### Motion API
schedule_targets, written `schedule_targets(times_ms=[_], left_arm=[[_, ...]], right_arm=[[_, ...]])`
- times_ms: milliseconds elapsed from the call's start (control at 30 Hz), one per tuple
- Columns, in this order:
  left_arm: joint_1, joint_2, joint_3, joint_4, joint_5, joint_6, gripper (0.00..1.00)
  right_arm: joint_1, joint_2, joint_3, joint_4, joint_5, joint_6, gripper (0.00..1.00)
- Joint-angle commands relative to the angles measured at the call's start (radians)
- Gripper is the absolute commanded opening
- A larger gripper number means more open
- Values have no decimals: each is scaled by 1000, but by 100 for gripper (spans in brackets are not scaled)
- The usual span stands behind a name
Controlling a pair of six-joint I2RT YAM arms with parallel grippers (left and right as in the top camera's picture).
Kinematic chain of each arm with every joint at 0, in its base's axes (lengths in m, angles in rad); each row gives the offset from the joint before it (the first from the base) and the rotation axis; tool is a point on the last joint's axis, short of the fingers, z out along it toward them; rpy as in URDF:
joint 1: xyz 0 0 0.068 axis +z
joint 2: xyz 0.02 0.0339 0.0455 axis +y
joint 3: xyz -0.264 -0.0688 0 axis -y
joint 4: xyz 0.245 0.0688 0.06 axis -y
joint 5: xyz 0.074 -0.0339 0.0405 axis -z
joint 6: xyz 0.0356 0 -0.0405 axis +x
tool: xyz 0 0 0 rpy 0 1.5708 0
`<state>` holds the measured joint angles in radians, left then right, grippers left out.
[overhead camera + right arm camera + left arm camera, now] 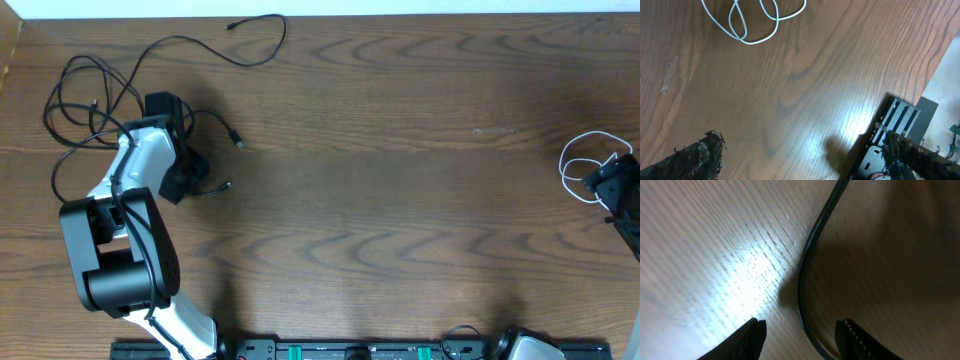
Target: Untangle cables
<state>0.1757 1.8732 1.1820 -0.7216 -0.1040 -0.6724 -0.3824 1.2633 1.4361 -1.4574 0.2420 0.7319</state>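
my left gripper (801, 326) sits open astride one black cable (805, 270), I'd guess to pinch it from the tangle (92, 105) at the desk's (400, 200) far-left corner; right gripper (802, 140) open, empty, near the white cable (747, 42) by the right edge

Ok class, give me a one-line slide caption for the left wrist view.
Left gripper, jaws open, straddles a black cable on the wooden table.
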Motion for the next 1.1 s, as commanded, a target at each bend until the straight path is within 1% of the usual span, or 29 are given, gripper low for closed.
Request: schedule_targets(times_ms=[0, 100, 200, 233, 667, 800, 833, 1067], left_arm=[[3, 10, -37, 30, 17, 17, 50], [3, 10, -53, 58, 17, 17, 48], [3, 10, -62, 77, 17, 17, 36], [3, 11, -64, 81, 17, 16, 35], [3, 86, -66, 87, 18, 2, 35], [3, 88, -66, 88, 19, 2, 19], [3, 88, -66, 90, 22, 2, 8], [3, 87, -54, 169, 125, 10, 7]], right_arm=[[-5, -2, 1, -1, 10, 15, 99], [-5, -2, 1, -1, 10, 15, 99], [-5, -2, 1, -1, 10, 15, 99], [-5, -2, 1, -1, 10, 15, 99], [-5, -2, 1, -1, 10, 15, 99], [-5, -2, 1, -1, 10, 15, 99], [-5, -2, 1, -1, 9, 15, 99], [-5, -2, 1, -1, 10, 15, 99]])
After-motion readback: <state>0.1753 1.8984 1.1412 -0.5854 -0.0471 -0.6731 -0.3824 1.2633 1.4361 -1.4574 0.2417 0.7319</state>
